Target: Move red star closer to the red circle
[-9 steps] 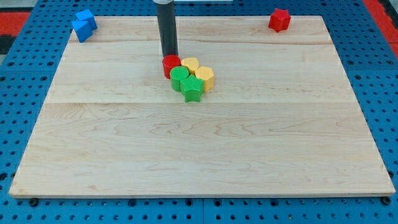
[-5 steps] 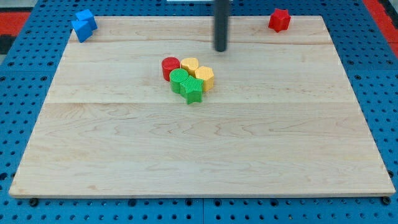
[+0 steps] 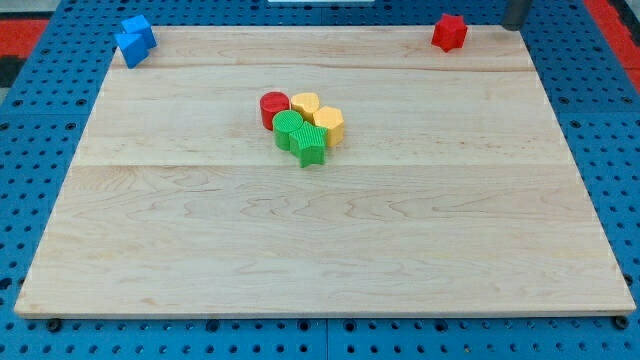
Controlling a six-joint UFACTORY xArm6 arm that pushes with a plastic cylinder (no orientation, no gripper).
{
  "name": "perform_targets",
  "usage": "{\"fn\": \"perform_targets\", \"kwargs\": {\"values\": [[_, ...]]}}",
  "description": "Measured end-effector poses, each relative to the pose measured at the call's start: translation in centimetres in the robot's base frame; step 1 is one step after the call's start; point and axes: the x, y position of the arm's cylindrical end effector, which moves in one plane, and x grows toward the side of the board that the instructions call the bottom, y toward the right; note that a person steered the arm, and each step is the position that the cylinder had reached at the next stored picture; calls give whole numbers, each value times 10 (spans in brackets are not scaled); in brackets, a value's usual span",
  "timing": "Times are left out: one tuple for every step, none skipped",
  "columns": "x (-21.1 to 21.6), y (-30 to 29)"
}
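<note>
Red star [image 3: 449, 32] is parked way up at the view's top right corner of the board [image 3: 320, 240], well apart from the red circle [image 3: 274, 106], which sits mid-board touching the green [image 3: 300, 137] and yellow [image 3: 318, 115] cluster. Big change in the last second: I swung the rod off the red circle, across the top of the board, and now my tip [image 3: 514, 24] is just past the star on its right, near the view's top edge. No fingers on this rig, just a bare rod, so nothing to open or close. Star hasn't budged yet. I'd guess this lines me up to push it left and down toward the circle.
</note>
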Motion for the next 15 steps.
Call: {"fn": "perform_targets", "kwargs": {"values": [[0, -55], [0, -109], [0, -150], [1, -154], [0, -131], [4, -89], [10, -68], [25, -94], [36, -145], [40, -199], [40, -251], [40, -292], [40, -331], [28, -334], [21, -353]]}}
